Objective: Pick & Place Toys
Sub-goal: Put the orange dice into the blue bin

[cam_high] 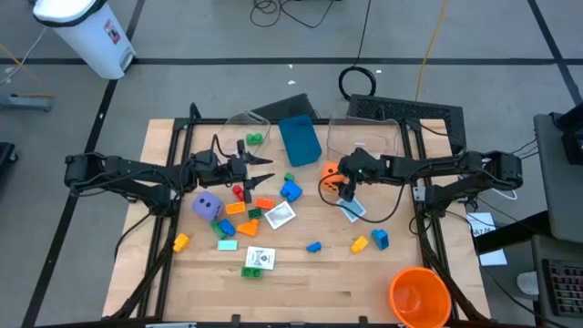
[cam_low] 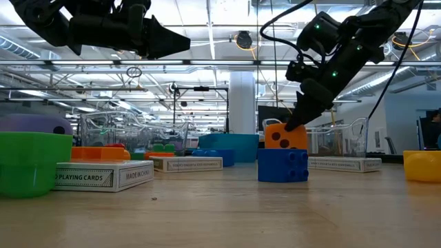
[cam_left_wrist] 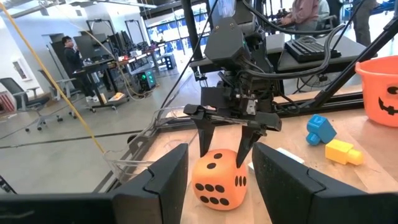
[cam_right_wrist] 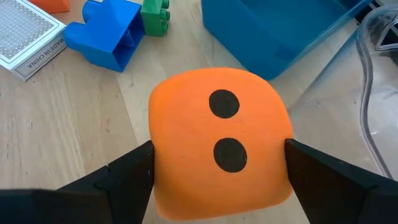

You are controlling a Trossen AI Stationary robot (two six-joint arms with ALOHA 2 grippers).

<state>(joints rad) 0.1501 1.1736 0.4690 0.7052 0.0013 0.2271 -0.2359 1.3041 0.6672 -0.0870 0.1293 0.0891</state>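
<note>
An orange dotted die [cam_right_wrist: 221,143] sits on the table right of the blue box [cam_high: 299,138]. My right gripper [cam_left_wrist: 225,146] slants down over it, one finger on each side. The purple die [cam_high: 207,205], coloured bricks such as a blue one [cam_high: 291,190], and white card packs [cam_high: 279,216] lie scattered over the table's middle. My left gripper [cam_high: 266,169] hovers level above the table left of the blue box, open and holding nothing, pointing toward the orange die. My right gripper pinches the orange die between its two fingers, each fingertip [cam_left_wrist: 205,144] against one of two opposite side faces [cam_right_wrist: 160,163]. The fingers slant down from the table's right side. The die's two-dot face is up, and its bottom appears to rest on the table.
Clear tubs [cam_high: 241,123] [cam_high: 364,137] stand at the far edge on either side of the blue box. A big orange cup [cam_high: 419,296] is at the near right corner. A blue and a yellow brick [cam_high: 369,241] lie near the right side.
</note>
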